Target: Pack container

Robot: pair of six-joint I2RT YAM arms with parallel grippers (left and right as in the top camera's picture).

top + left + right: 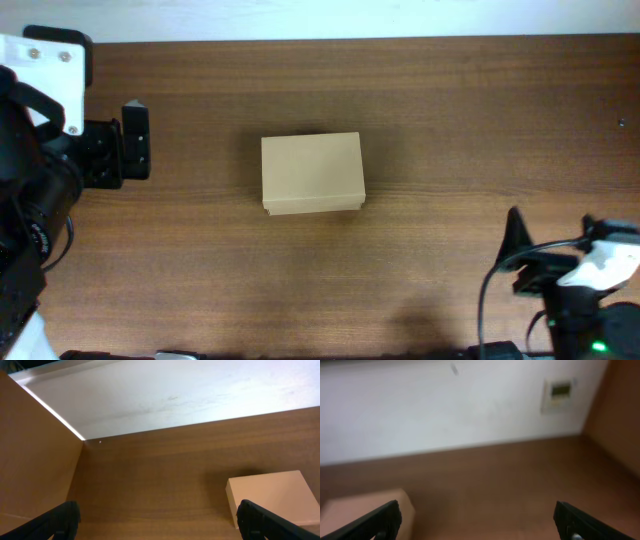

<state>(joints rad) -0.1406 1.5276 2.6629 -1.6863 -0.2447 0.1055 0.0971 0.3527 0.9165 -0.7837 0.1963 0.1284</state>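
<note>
Closed box [312, 173] sits in the middle of the desk [450, 100]; left fingers [60, 519] and right fingers [380, 519] spread wide, holding nothing.

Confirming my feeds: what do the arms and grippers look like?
The left gripper and right gripper have black fingers. The left arm is black with a white screwed plate; the right arm black, with white cover, black cable, green light.

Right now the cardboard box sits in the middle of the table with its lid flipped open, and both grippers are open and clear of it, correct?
Not quite. The container is closed, not open: the overhead view shows its top flat and shut. The rest holds: it sits in the middle of the table, and the left gripper and right gripper are both open and clear of it.
</note>
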